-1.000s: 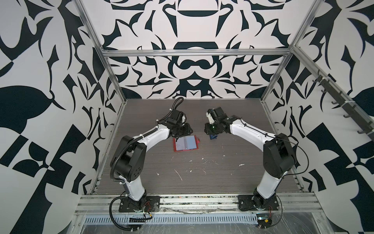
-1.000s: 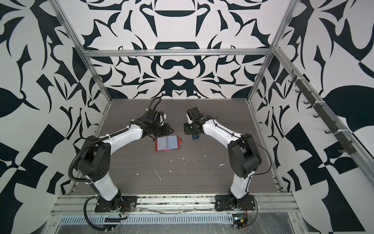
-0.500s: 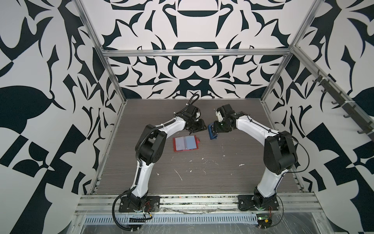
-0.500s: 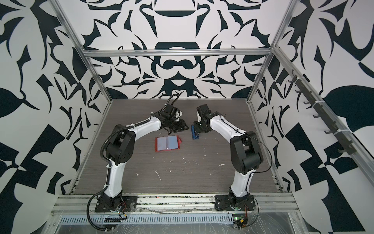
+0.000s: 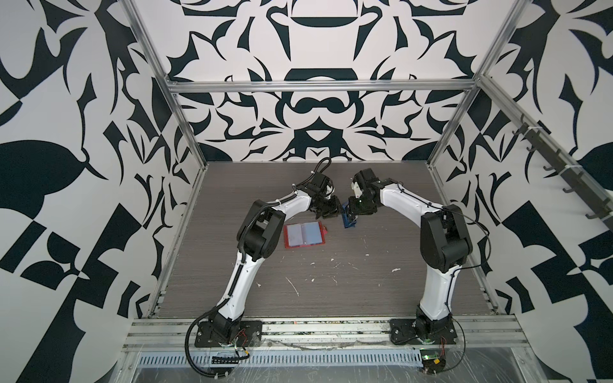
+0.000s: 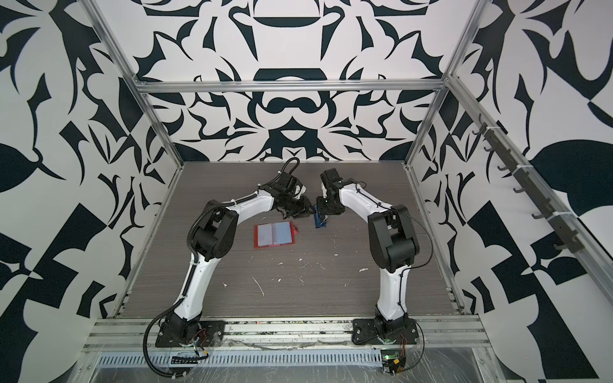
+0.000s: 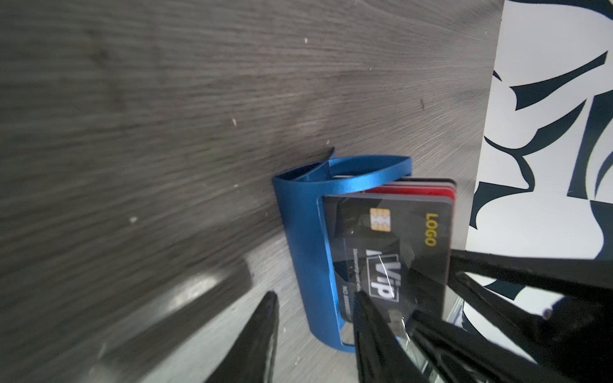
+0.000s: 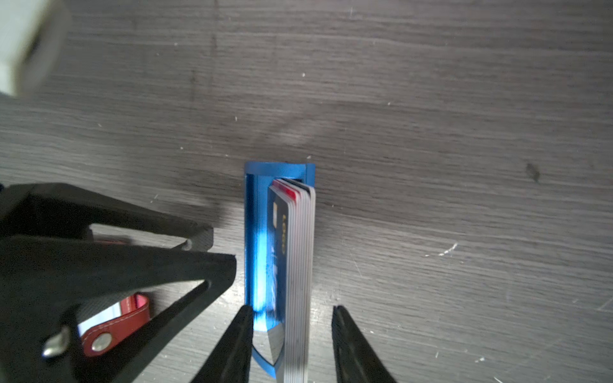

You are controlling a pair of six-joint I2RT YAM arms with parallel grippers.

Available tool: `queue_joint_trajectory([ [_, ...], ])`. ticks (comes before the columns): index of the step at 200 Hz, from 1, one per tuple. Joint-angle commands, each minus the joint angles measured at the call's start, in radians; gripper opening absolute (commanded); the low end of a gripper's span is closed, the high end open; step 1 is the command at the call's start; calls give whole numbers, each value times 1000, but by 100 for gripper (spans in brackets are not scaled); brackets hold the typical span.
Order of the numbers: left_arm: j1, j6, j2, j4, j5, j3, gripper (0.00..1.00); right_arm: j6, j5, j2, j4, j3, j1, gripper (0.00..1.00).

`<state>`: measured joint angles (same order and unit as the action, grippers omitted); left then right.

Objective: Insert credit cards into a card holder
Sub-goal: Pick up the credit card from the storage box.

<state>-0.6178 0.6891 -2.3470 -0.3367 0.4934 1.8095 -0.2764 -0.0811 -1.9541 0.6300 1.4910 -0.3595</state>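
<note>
**Right wrist view: card stack bracketed by parted jaws, nothing gripped yet**

In the right wrist view the credit cards (image 8: 300,265) are seen standing on edge as a tight stack in a blue stand (image 8: 255,232) on the table (image 8: 464,165). The right gripper (image 8: 290,320) is set directly over the near end of the stack, with its jaws parted and one finger to each side. A gap is left between the cards and one finger, so nothing is judged to be held. The stack's long edge runs straight away from this gripper, in line with the slot between its jaws. The card faces are turned toward the fingers, so a closing move would be met flat-on.

The card holder (image 5: 305,234) is laid open and flat on the table, near the stand but apart from it, toward the left arm. Its snap tab (image 8: 116,328) is glimpsed past the left gripper (image 7: 316,298). That gripper is placed just beside the stand on the card holder's side, jaws likewise partly open and empty. The right arm is judged the better placed for the pick.

In both top views the stand is largely covered by the right gripper, and no single card can be made out. Whether a left finger touches the foremost black card (image 7: 398,245) cannot be told. Nor can it be told whether the holder's sleeves contain any cards.
</note>
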Motion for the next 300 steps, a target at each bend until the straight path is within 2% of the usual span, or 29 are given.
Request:
queue_joint_trajectory([
  [1,-3,13,-35,-20,43,40,40,14,8,9,19,51,4,43],
  [90,-5,44,-94,-30,69,71,36,15,-3,-38,24,82,12,42],
  [206,-5,46,-129,-87,62,101,25,17,25,-81,52,108,17,40],
  [300,-9,34,-139,-129,46,127,24,21,46,-82,80,119,17,39],
])
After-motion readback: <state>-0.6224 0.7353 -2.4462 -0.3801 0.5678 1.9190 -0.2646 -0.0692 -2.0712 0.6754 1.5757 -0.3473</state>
